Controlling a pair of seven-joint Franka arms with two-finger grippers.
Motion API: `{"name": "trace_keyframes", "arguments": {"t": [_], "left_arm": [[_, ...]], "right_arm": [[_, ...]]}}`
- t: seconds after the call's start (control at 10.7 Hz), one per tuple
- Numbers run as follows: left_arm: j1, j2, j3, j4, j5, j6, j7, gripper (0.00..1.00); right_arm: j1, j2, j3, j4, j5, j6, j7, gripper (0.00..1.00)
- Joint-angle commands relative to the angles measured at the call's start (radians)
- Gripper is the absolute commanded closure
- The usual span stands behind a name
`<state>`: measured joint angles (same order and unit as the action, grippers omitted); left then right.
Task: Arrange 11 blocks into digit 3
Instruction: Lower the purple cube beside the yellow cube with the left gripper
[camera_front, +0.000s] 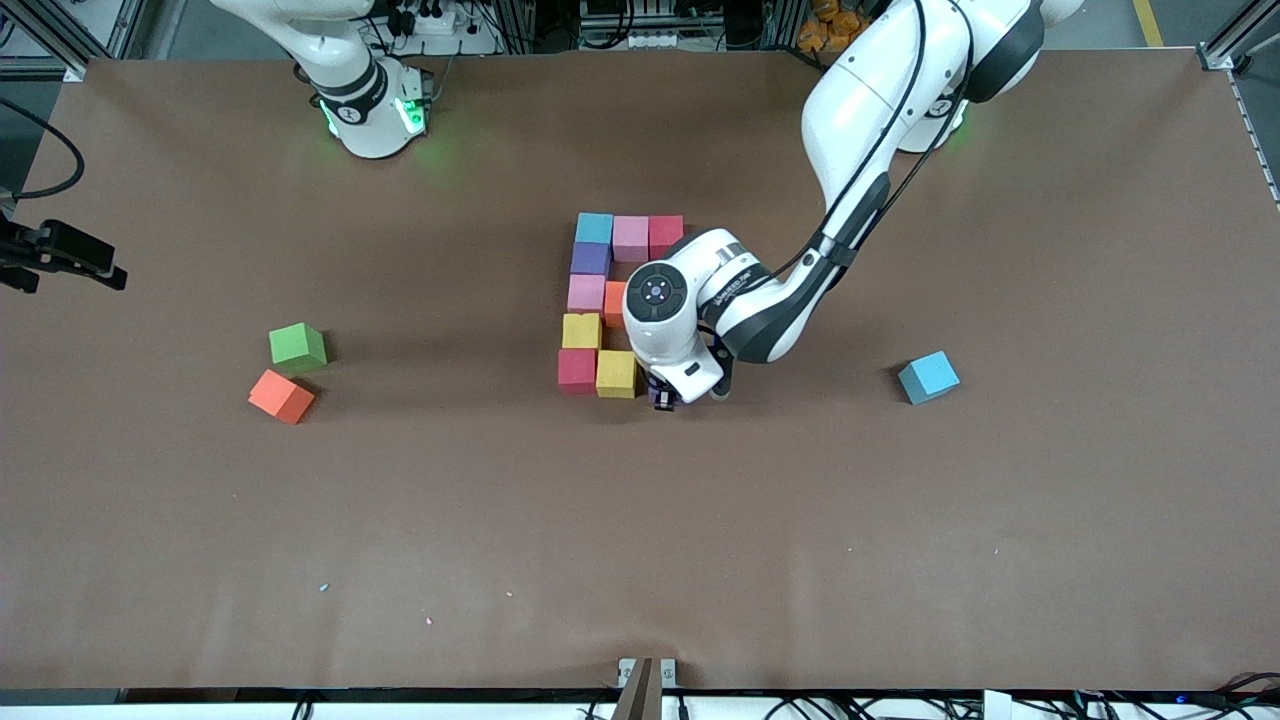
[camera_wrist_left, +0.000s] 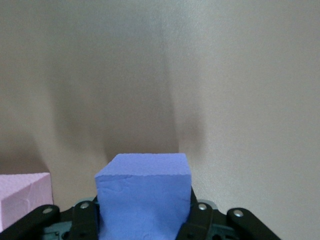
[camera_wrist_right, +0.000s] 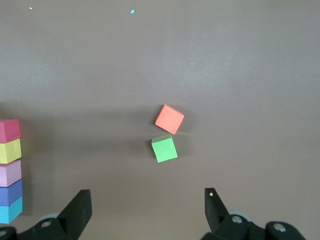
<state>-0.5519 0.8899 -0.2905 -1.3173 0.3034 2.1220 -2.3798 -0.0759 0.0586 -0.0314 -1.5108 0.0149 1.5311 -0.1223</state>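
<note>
**Mia:** What is the left end effector (camera_front: 668, 398) holding?

**Sam:** A purple block (camera_wrist_left: 145, 197). Its fingers (camera_wrist_left: 85, 220) are squeezed shut on both sides of it, low over the worktop (camera_front: 900, 560).

**Mia:** Where does that block need to go?

**Sam:** Look at the digit 3 (camera_front: 605, 305). The row of it nearest the front camera has a red block (camera_front: 577, 370) and a yellow block (camera_front: 616, 374). The spot beside the yellow one, toward the left arm's end, has no block. The purple block hangs right at that spot.

**Mia:** So which way is the gap from the end effector?

**Sam:** I think almost straight down. The yellow block sits just beside it, so the block should drop flat and snug against that one.

**Mia:** Does the block have a long side?

**Sam:** No, it is a cube. It only needs to sit square with the row.

**Mia:** And the right end effector (camera_wrist_right: 147, 210)?

**Sam:** It waits with its fingers wide apart, holding nothing. It looks down on an orange block (camera_front: 281, 396) and a green cube (camera_front: 297, 344). The left arm is much nearer the gap. A light blue block (camera_front: 928, 377) lies well apart, toward the left arm's end.
</note>
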Motion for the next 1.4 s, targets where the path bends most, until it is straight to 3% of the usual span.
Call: {"name": "trace_keyframes", "arguments": {"t": [0.0,1.31], "left_arm": [[-0.026,0.029,0.01,0.04,0.017,-0.002,-0.05,0.57],[-0.049,0.064,0.011,0.063,0.017,0.004,-0.085,0.54]], "right_arm": [[-0.007,0.0,0.008,0.004,-0.012,-0.009,0.013,0.0],[-0.007,0.003,0.008,0.004,-0.012,-0.009,0.012,0.0]]}}
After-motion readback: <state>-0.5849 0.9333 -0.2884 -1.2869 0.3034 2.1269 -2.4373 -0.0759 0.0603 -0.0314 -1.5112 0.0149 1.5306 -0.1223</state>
